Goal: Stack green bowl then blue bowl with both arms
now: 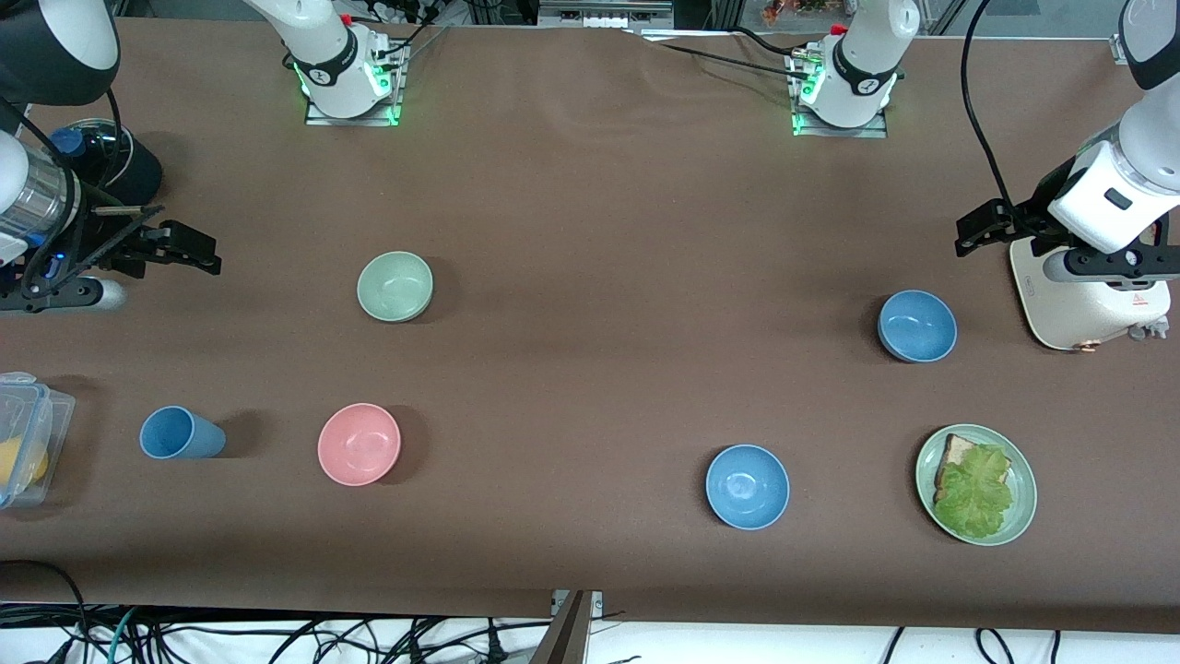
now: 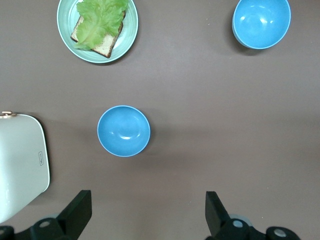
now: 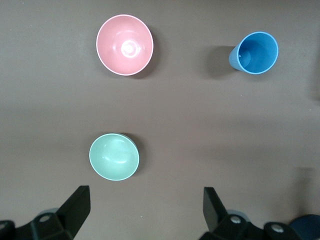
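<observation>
- Green bowl (image 1: 395, 287) sits alone on the table, near the right arm's end.
- Right gripper (image 1: 175, 247) and left gripper (image 1: 991, 226) hang spread wide, holding nothing.
- 2 blue bowls: blue bowl (image 1: 916, 326) sits near the left gripper.
- Nothing is stacked yet.

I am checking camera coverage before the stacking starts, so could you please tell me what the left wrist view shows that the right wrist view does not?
Only the left wrist view shows two blue bowls, the plate of bread and lettuce, a white appliance and the open left gripper.

Only the right wrist view shows the green bowl, pink bowl, blue cup and the open right gripper.

Both show the brown table.
</observation>
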Available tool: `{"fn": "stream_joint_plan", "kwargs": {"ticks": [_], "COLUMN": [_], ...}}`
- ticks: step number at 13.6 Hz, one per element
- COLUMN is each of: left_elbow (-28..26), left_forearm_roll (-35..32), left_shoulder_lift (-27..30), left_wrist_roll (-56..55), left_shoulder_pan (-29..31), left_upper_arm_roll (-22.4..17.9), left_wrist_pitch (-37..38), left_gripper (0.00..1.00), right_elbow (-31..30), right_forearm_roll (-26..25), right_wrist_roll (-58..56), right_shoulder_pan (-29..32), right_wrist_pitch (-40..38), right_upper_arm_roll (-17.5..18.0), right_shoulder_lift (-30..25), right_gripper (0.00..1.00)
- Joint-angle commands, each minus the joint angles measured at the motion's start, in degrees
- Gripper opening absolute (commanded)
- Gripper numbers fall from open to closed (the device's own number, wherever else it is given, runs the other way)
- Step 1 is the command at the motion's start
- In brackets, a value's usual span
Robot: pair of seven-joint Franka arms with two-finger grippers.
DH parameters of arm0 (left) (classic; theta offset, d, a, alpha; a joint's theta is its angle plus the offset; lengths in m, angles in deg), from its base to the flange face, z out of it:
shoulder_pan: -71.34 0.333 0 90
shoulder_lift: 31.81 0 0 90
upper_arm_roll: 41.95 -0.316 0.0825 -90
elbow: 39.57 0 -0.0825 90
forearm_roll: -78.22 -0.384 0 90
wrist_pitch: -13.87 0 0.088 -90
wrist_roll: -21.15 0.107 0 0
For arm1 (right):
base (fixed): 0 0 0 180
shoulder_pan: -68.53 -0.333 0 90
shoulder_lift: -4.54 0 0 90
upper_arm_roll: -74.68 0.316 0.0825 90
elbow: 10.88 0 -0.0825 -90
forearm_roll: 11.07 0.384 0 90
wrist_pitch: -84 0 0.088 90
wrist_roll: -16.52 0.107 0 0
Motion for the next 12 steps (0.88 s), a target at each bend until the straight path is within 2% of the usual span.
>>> {"fn": "stream_joint_plan", "kwargs": {"ticks": [1,12], "left_elbow": [0.03,0.03], "left_forearm_roll": [1.2,1.2], "left_shoulder_lift": [0.2,0.2], "left_wrist_roll": [-0.1,-0.1], "left_shoulder_pan": [0.47,0.55], "left_upper_arm_roll": [0.13,0.13], "left_wrist_pitch": [0.62,0.62], "left_gripper": [1.0,1.0], "right_elbow": [-2.91,-2.93], "right_forearm_roll": [-0.54,-0.28], "right_wrist_roll": [0.91,0.82], "right_shoulder_pan": [0.84,0.84], "right_wrist_pitch": [1.62,2.33], "right_upper_arm_roll": [0.99,1.08], "right_shoulder_lift": [-1.8,-1.8], "right_gripper": [1.0,1.0]}}
